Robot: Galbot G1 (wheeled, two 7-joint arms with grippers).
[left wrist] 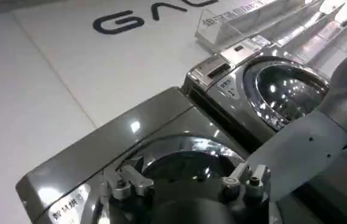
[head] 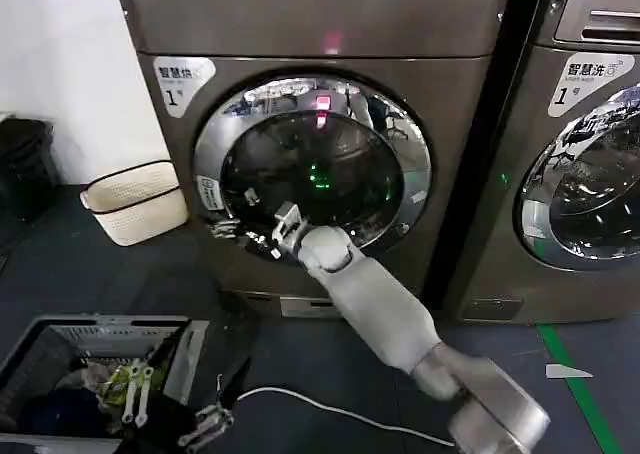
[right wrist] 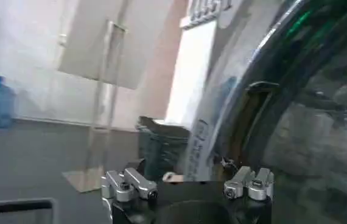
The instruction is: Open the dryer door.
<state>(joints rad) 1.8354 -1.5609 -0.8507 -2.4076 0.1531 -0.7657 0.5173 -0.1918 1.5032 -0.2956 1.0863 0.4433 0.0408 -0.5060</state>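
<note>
The dryer door (head: pixel 315 169) is a round porthole with a wide chrome rim and dark glass, shut flat against the bronze-grey machine. My right arm reaches up from the lower right, and the right gripper (head: pixel 283 224) is at the door's lower-left rim, beside a small latch piece (head: pixel 220 228). In the right wrist view the chrome rim (right wrist: pixel 219 115) and dark glass (right wrist: pixel 319 128) stand close in front of the right gripper (right wrist: pixel 185 182), whose jaws are spread with nothing between them. My left gripper (head: pixel 205 426) hangs low and open near the floor, and its view looks up at the door (left wrist: pixel 189 161).
An LG-marked machine (head: pixel 580 174) stands right of the dryer. A white basket (head: pixel 135 202) sits on the floor to the left. A grey crate (head: pixel 100 326) with laundry is at the lower left. A white cable (head: pixel 320 404) crosses the dark floor.
</note>
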